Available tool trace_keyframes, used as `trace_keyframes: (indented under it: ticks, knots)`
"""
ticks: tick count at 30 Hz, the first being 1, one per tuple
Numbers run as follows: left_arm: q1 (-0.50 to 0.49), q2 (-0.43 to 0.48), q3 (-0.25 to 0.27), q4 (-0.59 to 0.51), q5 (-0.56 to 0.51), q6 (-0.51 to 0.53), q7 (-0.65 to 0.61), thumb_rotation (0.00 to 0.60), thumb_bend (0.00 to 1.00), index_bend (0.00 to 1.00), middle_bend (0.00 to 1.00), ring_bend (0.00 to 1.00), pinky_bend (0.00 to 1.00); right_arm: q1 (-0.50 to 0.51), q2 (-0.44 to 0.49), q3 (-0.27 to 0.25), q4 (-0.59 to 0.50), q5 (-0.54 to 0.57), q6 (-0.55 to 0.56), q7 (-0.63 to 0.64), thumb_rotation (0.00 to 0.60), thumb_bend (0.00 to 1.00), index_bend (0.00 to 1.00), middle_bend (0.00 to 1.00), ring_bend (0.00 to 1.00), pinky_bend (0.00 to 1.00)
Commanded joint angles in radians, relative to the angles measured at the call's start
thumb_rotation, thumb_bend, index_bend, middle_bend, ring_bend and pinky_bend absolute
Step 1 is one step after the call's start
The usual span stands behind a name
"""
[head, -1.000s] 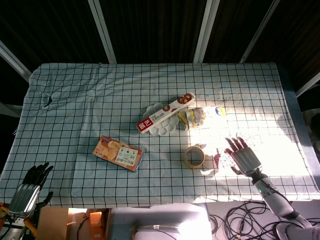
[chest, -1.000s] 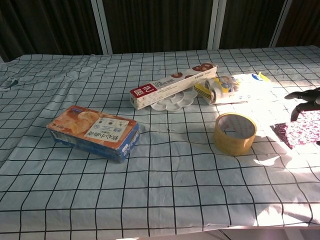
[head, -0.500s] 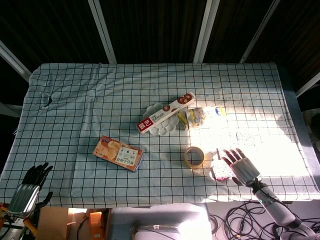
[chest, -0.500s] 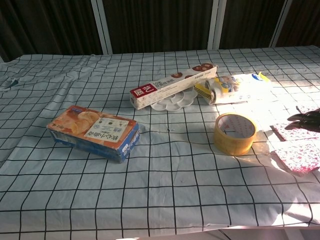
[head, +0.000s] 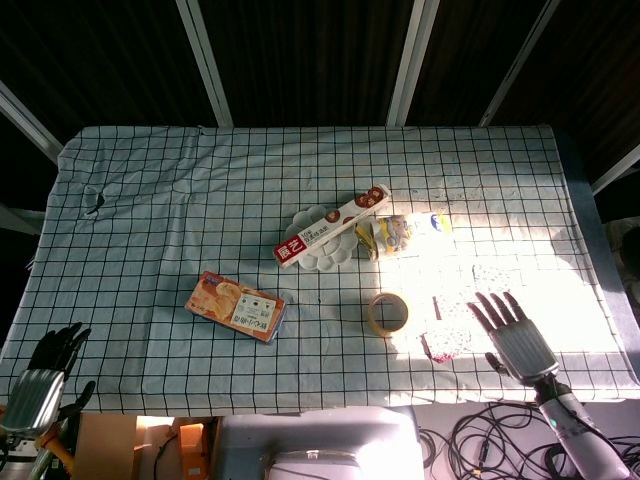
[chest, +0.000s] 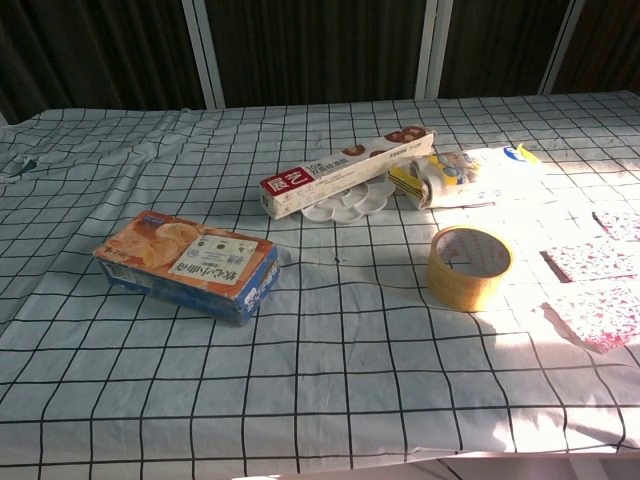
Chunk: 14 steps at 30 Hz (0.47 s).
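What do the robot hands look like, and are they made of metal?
They look like metal. The right robot hand has a shiny silver ridged back and darker grey fingers, on a slim grey forearm with a small green light. The left robot hand has the same silver back with black fingers.

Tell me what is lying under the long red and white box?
A white flower-shaped plate lies under the long box. The box rests across it, hiding the plate's far part; its near scalloped rim shows.

A white tablecloth (chest: 330, 380) with black grid lines carries a yellow tape roll (chest: 469, 267) and pink floral cloth (chest: 598, 315).
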Motion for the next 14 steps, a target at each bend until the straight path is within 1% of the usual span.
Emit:
trace_keyframes:
  ticks: [1,4,5,8,14]
  knots:
    - [0.016,0.015,-0.011,-0.028,-0.022,0.010,0.028,0.600,0.37,0.00,0.00,0.00,0.00,-0.145,0.012,0.005,-0.022,-0.063,0.241,-0.009,0.600,0.27,0.00,0.00,0.00,0.00]
    - [0.029,0.029,-0.008,-0.057,-0.013,0.036,0.062,0.600,0.37,0.00,0.00,0.00,0.00,-0.187,-0.014,0.011,0.038,-0.091,0.310,0.067,0.600,0.27,0.00,0.00,0.00,0.00]
    - [0.032,0.032,-0.005,-0.061,-0.006,0.043,0.064,0.600,0.37,0.00,0.00,0.00,0.00,-0.191,-0.018,0.014,0.055,-0.095,0.314,0.070,0.600,0.27,0.00,0.00,0.00,0.00]
    - [0.037,0.043,0.003,-0.070,0.011,0.053,0.051,0.600,0.37,0.00,0.00,0.00,0.00,-0.193,-0.026,0.020,0.078,-0.103,0.306,0.095,0.600,0.27,0.00,0.00,0.00,0.00]
    - [0.034,0.052,0.000,-0.072,0.000,0.031,0.045,0.600,0.37,0.00,0.00,0.00,0.00,-0.201,-0.025,0.035,0.078,-0.101,0.288,0.105,0.600,0.27,0.00,0.00,0.00,0.00]
